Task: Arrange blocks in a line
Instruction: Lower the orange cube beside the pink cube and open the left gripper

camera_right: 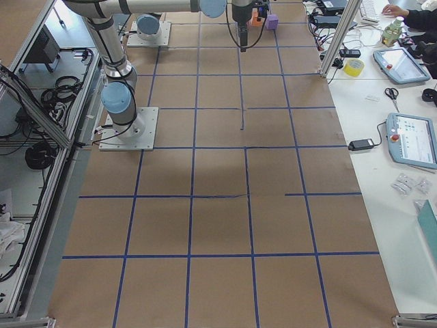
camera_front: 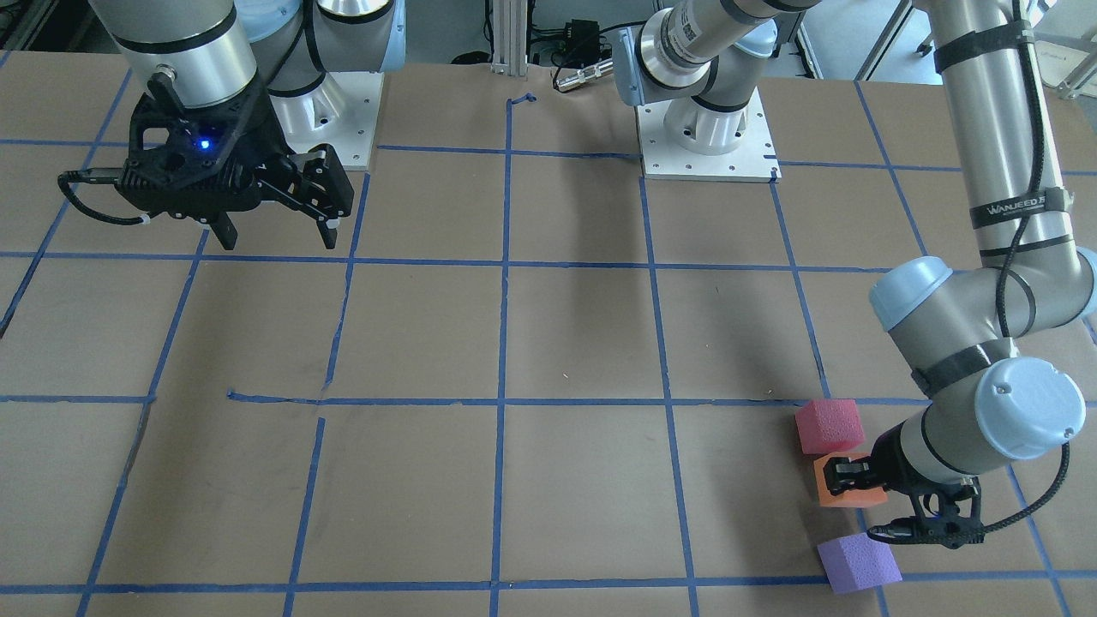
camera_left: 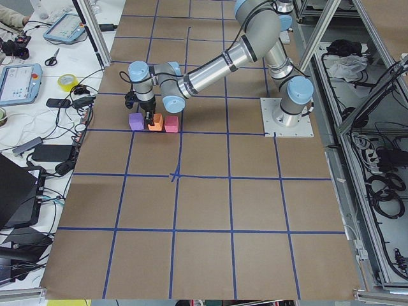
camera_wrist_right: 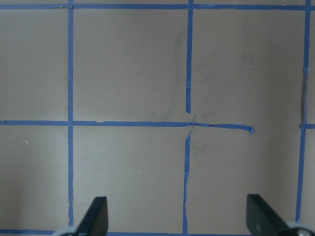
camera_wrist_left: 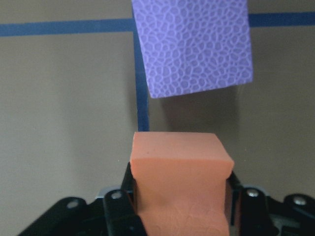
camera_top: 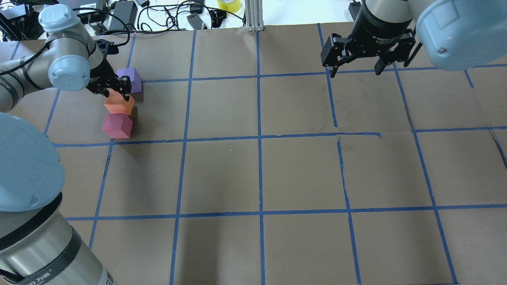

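Three foam blocks lie near the table's far left in the overhead view: the purple block [camera_top: 130, 79], the orange block [camera_top: 119, 105] and the pinkish-red block [camera_top: 117, 126]. They also show in the front-facing view: purple [camera_front: 857, 563], orange [camera_front: 844, 490], pinkish-red [camera_front: 829, 425]. My left gripper [camera_top: 117, 88] is shut on the orange block [camera_wrist_left: 179, 189], with the purple block [camera_wrist_left: 193, 46] just ahead of it, apart. The orange block touches the pinkish-red one. My right gripper [camera_top: 355, 70] is open and empty, high over the table's far right [camera_front: 276, 236].
Brown paper with a blue tape grid [camera_top: 259, 136] covers the table. Cables, a power brick and a tape roll [camera_top: 229, 4] lie beyond the far edge. The arm base plates [camera_front: 707, 141] stand on the robot's side.
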Motion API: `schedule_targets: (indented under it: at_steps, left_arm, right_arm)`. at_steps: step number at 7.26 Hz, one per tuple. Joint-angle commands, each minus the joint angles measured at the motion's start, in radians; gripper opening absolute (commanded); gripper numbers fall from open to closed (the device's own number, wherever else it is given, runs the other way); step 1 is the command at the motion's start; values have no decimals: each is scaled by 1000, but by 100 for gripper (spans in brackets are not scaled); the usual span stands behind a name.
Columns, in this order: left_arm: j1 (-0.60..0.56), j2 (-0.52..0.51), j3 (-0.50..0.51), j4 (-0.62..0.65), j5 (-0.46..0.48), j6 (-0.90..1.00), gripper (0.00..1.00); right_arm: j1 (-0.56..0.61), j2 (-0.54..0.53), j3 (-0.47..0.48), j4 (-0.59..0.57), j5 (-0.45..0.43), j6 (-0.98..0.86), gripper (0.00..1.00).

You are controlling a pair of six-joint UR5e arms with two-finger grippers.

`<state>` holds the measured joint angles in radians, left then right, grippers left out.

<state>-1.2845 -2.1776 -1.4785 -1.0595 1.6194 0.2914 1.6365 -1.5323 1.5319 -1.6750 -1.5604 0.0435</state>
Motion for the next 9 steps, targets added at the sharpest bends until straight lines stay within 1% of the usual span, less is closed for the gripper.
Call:
schedule_targets:
  at_steps: [1,4,5,6,7,8,9]
  left_arm:
    - [1,-5,-3,6,-15,-5,25]
    - [1,-5,-17,7,-18,-8,25]
    - [1,-5,-28,35,-15,-15,29]
    - [1,-5,-28,36,-15,-18,49]
    - [1,-5,-29,35,-16,-43,76]
    - [1,-4,-35,35,-16,-61,81]
    - [1,-1,-28,35,-13,-58,82]
  right_arm:
    - [0,0,1,0,0,-1,100]
    - [0,0,1,0,2,-1,100]
    - [0,1,1,-2,6,-1,100]
    - [0,1,1,-2,2,-1,100]
    - [0,1,1,-2,2,-1,100]
    - [0,1,2,-2,0,-1,100]
    - [0,1,1,-2,0,-1,100]
